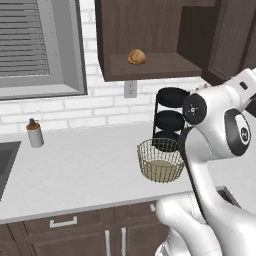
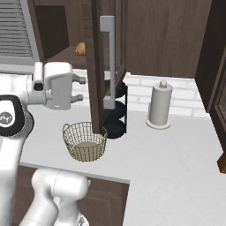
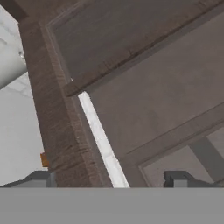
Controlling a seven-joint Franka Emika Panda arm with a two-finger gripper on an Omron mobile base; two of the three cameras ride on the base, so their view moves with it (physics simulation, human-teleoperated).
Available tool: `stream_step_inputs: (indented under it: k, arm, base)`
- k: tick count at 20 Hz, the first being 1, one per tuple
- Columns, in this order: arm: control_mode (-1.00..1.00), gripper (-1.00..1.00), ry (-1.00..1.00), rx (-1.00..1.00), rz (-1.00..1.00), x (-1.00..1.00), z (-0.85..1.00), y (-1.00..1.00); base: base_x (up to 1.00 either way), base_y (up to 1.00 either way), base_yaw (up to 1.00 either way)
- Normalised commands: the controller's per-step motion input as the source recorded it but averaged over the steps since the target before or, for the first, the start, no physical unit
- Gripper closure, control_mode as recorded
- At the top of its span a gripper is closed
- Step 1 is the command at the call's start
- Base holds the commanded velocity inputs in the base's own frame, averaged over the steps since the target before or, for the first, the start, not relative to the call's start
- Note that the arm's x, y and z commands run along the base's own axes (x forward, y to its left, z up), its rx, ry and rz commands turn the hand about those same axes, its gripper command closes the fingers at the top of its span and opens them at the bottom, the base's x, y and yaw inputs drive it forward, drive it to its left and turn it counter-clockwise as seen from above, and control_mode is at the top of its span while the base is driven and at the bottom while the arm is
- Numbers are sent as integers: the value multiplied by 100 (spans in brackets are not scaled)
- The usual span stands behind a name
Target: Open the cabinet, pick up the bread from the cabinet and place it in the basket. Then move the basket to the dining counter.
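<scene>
**Ana:** Closest to the base cameras is the robot's white arm, and past it the round tan wire-mesh basket (image 1: 160,161) sits on the light grey counter (image 1: 80,170), just in front of a black three-tier rack (image 1: 170,120).

**Ben:** Where is the pincer?

**Ana:** In the right base view the pincer (image 2: 80,89) points toward the open door of the dark brown wooden wall cabinet (image 2: 98,66), beside its long silver bar handle (image 2: 108,62). Its jaws stand wide apart and hold nothing.

**Ben:** And the bread?

**Ana:** A small round golden-brown bread roll (image 1: 136,57) lies on the cabinet's shelf, higher than the pincer and well apart from it, above the basket. From the right side only a sliver of it peeks out left of the door.

**Ben:** Anything one side catches that the other misses?

**Ana:** The left base view has a small grey dispenser bottle with a brown top (image 1: 34,133) near the sink edge. The right base view has an upright grey paper-towel roll (image 2: 159,106) on the counter. The hand view looks close onto dark wooden cabinet panels, with both dark fingertips (image 3: 178,179) at the bottom.
</scene>
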Motion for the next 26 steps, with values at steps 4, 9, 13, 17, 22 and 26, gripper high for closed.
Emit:
stream_step_inputs:
  k: [4,9,13,17,22,26]
  arm:
    - [-100,-100,12,8,0,7,-19,100]
    - [-100,-100,17,40,0,33,-75,97]
    - [-100,-100,21,45,2,35,-62,75]
    - [-100,-100,23,49,23,67,-49,60]
    - [-100,-100,17,63,18,97,-28,4]
    - [-100,-100,1,65,1,89,-26,0]
  base:
    - [0,0,0]
    - [0,0,0]
    - [0,0,0]
    - [0,0,0]
    - [0,0,0]
    - [0,0,0]
